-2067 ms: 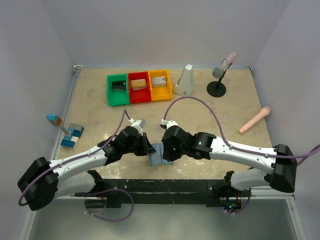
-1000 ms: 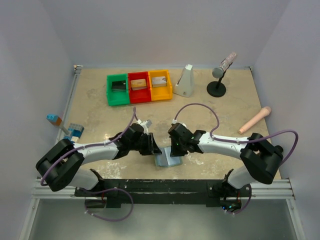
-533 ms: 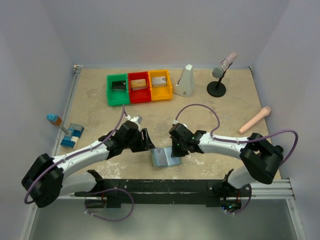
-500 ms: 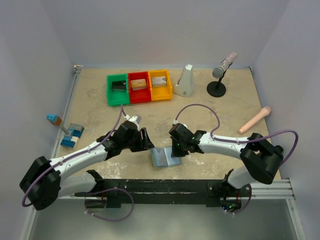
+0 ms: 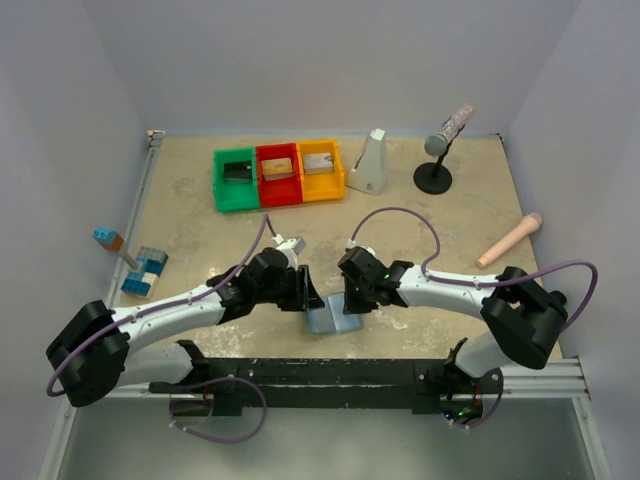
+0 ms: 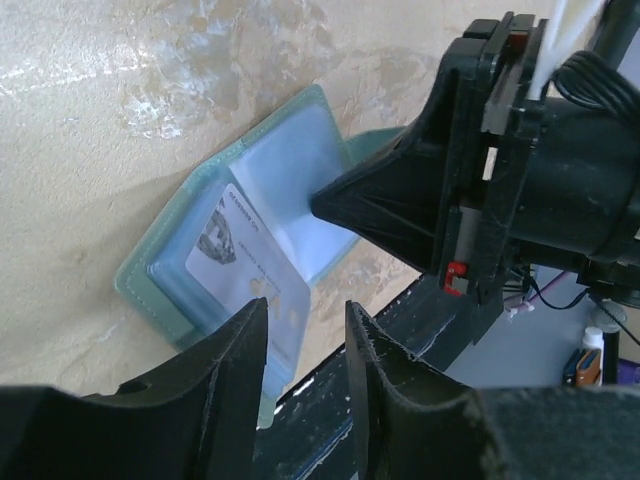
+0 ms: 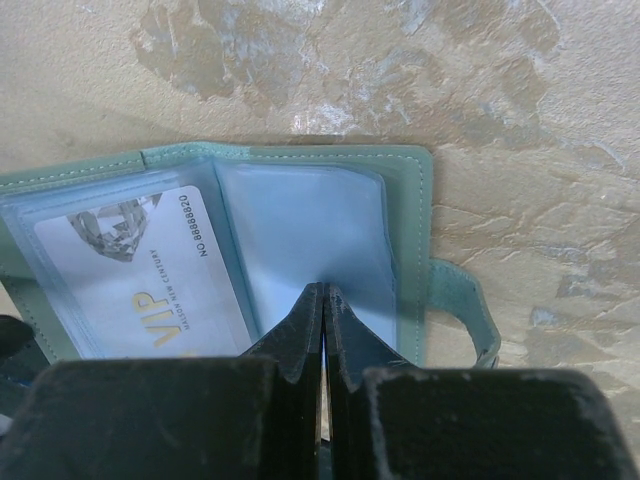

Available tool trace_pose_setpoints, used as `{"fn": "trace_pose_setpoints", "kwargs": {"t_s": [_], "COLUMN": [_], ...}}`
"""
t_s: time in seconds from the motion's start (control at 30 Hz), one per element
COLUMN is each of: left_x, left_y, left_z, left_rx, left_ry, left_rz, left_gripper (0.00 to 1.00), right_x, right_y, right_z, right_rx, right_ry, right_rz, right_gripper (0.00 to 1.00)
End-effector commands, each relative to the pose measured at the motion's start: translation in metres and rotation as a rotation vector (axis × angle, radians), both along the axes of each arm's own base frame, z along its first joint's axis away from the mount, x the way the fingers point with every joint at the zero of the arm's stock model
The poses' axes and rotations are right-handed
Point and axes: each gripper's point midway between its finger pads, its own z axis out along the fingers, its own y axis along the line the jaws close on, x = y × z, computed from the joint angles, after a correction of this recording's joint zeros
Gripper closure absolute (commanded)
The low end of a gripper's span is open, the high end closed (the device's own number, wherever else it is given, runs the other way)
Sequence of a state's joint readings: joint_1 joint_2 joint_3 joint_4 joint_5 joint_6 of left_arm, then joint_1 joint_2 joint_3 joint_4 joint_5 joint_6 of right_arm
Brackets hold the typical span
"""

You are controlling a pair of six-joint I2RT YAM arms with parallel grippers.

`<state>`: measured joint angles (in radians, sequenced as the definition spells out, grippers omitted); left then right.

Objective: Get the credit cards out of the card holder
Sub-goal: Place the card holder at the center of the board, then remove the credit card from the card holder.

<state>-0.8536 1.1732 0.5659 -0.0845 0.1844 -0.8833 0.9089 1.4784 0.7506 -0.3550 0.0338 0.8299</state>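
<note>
- The card holder (image 5: 328, 320) lies open and flat on the table (image 5: 200, 220), close to the near edge and between the wrists of the two arms.
- Its grey-green border frames two pale blue pockets, one on each half.
- The snap tab (image 7: 462, 300) sticks out from the outer side of one half.
- A silver-grey card (image 7: 140, 270) sits in the other half under a clear cover. It bears a faint diamond-like drawing, the letters "VIP" and a printed number.
- Whether a second card lies behind it cannot be told.
- The right jaws are closed, with the two fingers pressed together and only a thin slit between them.
- Their tips rest on the empty-looking pocket (image 7: 300, 220) of the half with the tab, near the middle of its width. Whether they pinch the pocket's film cannot be told.
- The left jaws are open, with a clear gap between the two fingers (image 6: 240, 370).
- They hang over the half that holds the card. In the left wrist view a corner of the silver-grey card shows in the gap. Whether the fingers touch the card holder cannot be told.
- The arms face each other across the card holder, with the left arm on its left side and the right arm on its right.
- On the far part of the table a green bin (image 5: 238, 196), a red bin (image 5: 280, 191) and a yellow bin (image 5: 322, 188) stand side by side. Each holds a small flat piece.
- Blue toy bricks (image 5: 145, 270) lie near the left edge.
- A microphone (image 5: 447, 128) on a stand is at the far right.
</note>
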Motion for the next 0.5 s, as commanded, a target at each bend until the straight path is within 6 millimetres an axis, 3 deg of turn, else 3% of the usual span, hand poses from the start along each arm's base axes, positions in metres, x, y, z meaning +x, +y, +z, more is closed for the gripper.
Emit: {"fn": "trace_pose_setpoints", "kwargs": {"t_s": [0.0,0.47], "left_x": [0.000,-0.005], "left_y": [-0.009,0.029], "left_z": [-0.004,-0.068], "left_rx": [-0.059,0.130], "left_ry": [0.005,0.073], "left_rz": [-0.002,0.116], "left_gripper": [0.60,0.61], "right_x": [0.004,-0.004], "right_y": [0.007,0.020], "right_z": [0.015,0.035], "right_rx": [0.044,0.152], "right_ry": [-0.033,-0.066], "right_rz": [0.008,0.063], "right_gripper": [1.00,1.00]}}
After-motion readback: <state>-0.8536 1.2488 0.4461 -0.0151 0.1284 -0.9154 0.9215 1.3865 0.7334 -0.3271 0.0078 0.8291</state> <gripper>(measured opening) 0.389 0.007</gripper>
